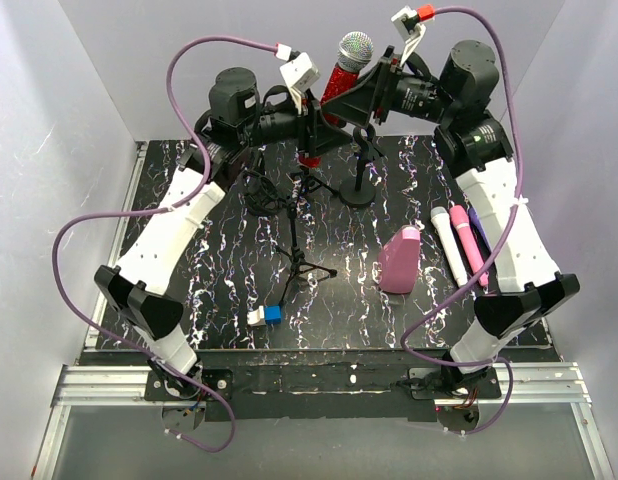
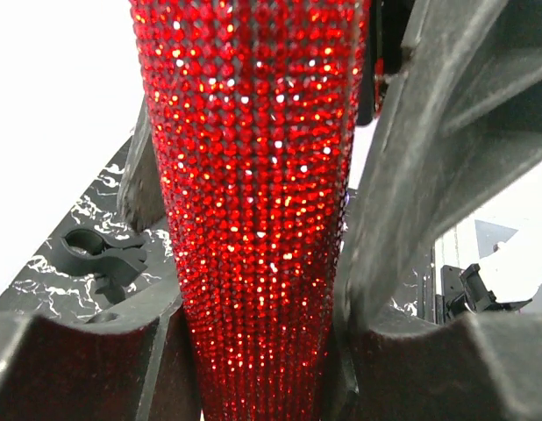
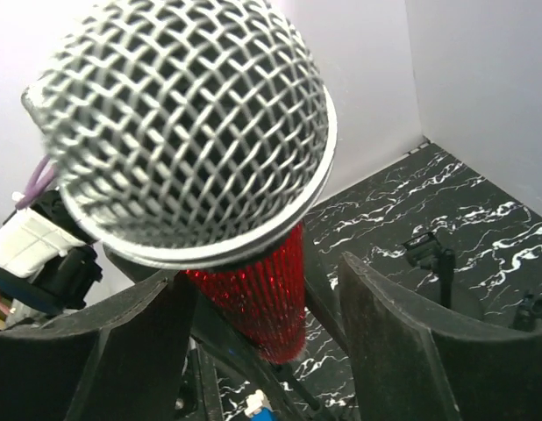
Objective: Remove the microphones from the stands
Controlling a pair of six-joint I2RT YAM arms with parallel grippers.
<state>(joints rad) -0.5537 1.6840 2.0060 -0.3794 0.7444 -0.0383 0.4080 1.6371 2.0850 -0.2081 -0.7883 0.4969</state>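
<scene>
**Gripping the red microphone above the tripod stand**

A black counter [image 1: 219, 290] veined with white carries everything, walled in by pale panels. Two white and black arms reach from its near edge to the far middle, where their hands meet on one thing.

The left hand [image 1: 311, 135] is closed on the lower, narrow part of the microphone [image 1: 337, 82]. In the left wrist view the red sparkling body fills the gap between the fingers [image 2: 69, 368], which press against it on both sides. The right hand [image 1: 361, 92] sits higher up, just under the silver mesh head. Its fingers [image 3: 402, 351] stand apart on either side of the red body with a clear gap on one side, so it surrounds the microphone without clamping it.

The microphone is tilted, head up and to the right, with its lower end directly over the top of the tripod stand [image 1: 294, 245]. Whether it is seated in the stand's clip cannot be told, since the left hand covers that spot.

Just right of the tripod is a second stand [image 1: 360, 185] on a round base. Further right lies a pink pouch [image 1: 399, 262], then a white microphone [image 1: 444, 240] and a pink microphone [image 1: 469, 245] side by side. A small blue and white block [image 1: 266, 316] lies near the tripod's feet.
</scene>
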